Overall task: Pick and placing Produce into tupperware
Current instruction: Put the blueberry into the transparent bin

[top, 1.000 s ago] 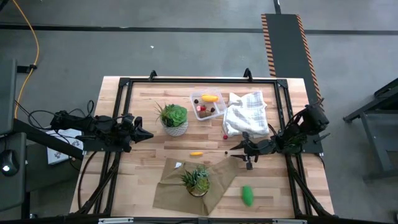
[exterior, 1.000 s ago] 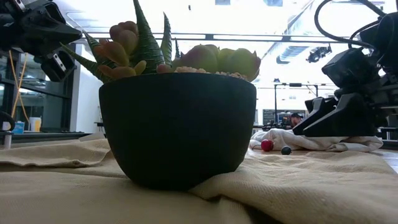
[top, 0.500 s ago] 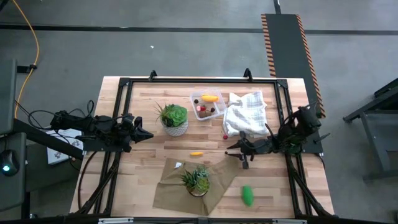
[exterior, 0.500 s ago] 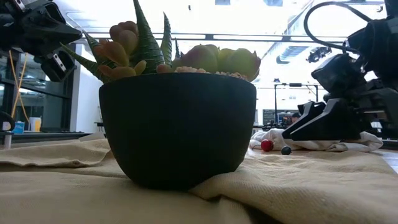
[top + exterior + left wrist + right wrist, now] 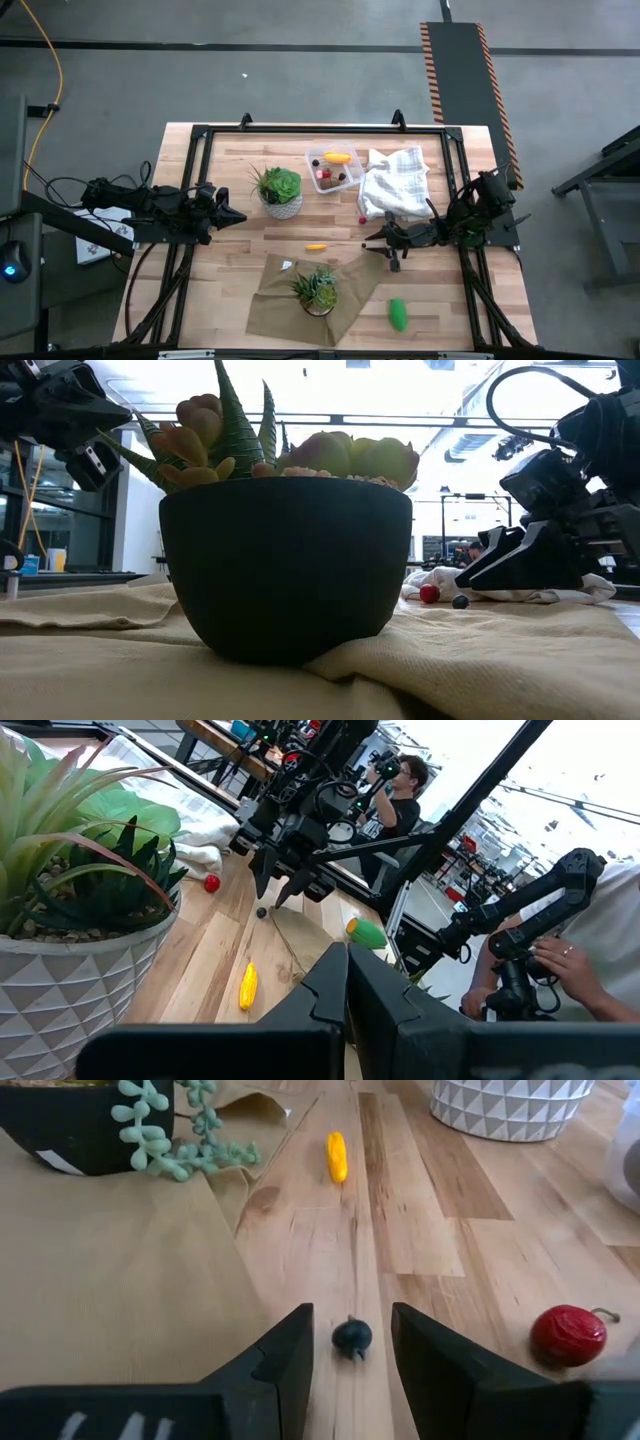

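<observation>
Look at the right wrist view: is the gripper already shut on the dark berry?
No: the right gripper is open, and the dark berry lies on the table between its fingers, untouched.

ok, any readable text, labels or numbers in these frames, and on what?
None can be read.
White label on the black plant pot: too little of it shows to read; whether it carries print cannot be told.
White tag on the brown cloth: too small to read.
Tupperware, white cloth, white patterned pot and both arms: no marking that can be made out.
</observation>
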`<action>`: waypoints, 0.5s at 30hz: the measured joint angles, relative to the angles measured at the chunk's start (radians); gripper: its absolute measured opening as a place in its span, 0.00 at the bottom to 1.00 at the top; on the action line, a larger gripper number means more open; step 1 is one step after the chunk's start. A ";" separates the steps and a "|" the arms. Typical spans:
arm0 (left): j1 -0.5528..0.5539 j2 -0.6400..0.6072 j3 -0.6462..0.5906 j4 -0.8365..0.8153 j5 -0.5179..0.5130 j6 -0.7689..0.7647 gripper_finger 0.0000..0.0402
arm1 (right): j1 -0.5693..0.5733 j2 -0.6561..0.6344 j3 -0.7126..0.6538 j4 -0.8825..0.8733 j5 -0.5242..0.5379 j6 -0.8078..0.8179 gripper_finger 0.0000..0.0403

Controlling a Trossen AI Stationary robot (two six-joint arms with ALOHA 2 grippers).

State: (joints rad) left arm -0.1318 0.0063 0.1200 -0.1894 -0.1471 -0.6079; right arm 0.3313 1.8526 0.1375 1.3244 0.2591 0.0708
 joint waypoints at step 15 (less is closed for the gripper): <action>0.000 0.000 0.000 0.000 0.000 0.000 0.00 | -0.006 0.000 0.028 -0.055 -0.009 0.008 0.32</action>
State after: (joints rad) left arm -0.1317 0.0063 0.1200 -0.1894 -0.1471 -0.6079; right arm 0.3249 1.8526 0.1658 1.2696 0.2503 0.0790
